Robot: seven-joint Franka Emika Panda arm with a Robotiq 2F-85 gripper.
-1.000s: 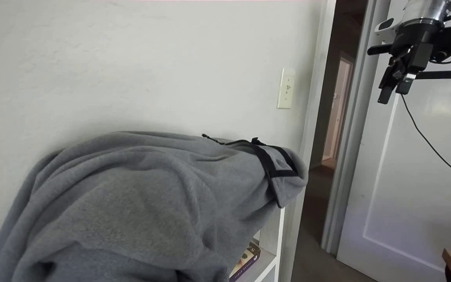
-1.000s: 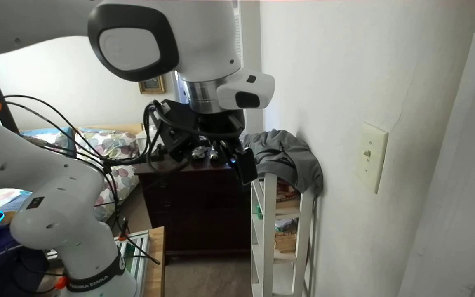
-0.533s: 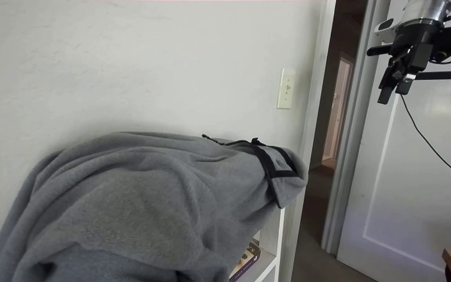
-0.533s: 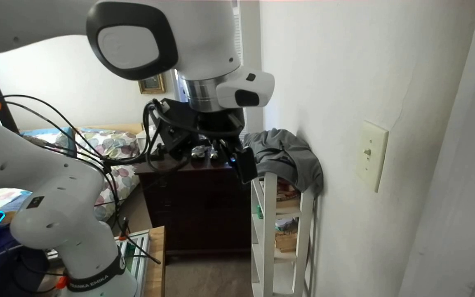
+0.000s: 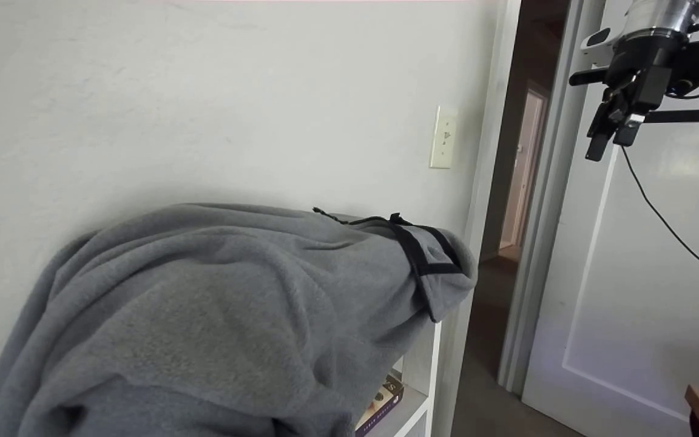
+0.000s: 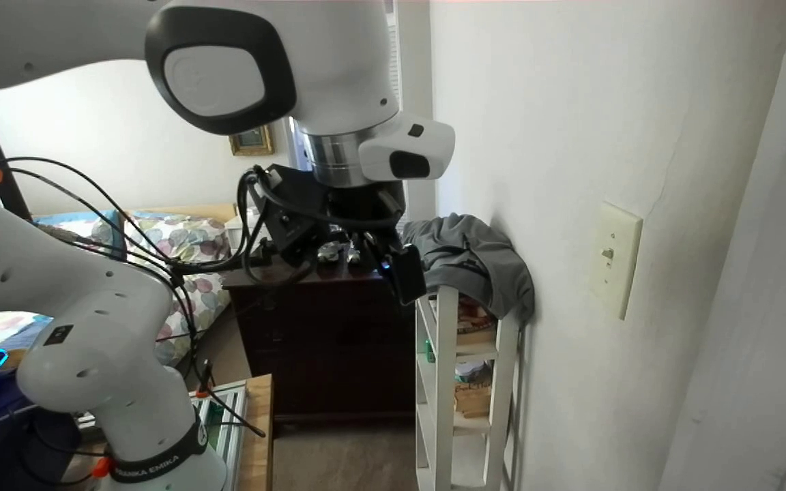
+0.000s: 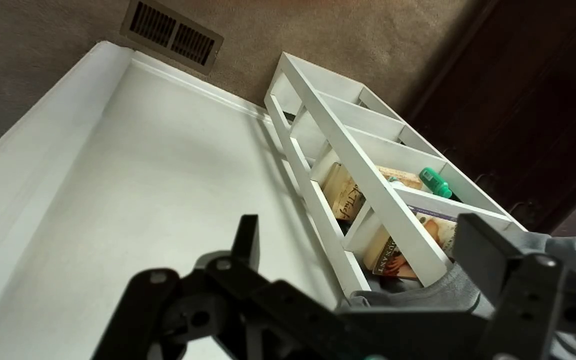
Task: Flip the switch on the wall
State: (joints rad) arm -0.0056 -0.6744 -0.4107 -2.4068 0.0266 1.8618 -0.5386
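The switch [image 5: 443, 138] is a cream-white upright plate on the off-white wall [image 5: 234, 109], near the door frame. It also shows in an exterior view [image 6: 616, 262], with a small toggle [image 6: 607, 253] at its centre. Whether the toggle is up or down is hard to tell. The wall also shows in the wrist view [image 7: 168, 175], where the switch is out of view. My gripper [image 5: 611, 147] points down, apart from the wall and the switch. In the wrist view my gripper [image 7: 360, 225] has its two fingers wide apart with nothing between them.
A grey fleece [image 5: 234, 303] lies over a white shelf [image 6: 444, 382] against the wall, near the switch. The shelf holds books and a green bottle [image 7: 435, 182]. A door frame [image 5: 489, 152] and a white panelled door [image 5: 647, 273] stand beyond. A dark dresser [image 6: 338, 354] is behind.
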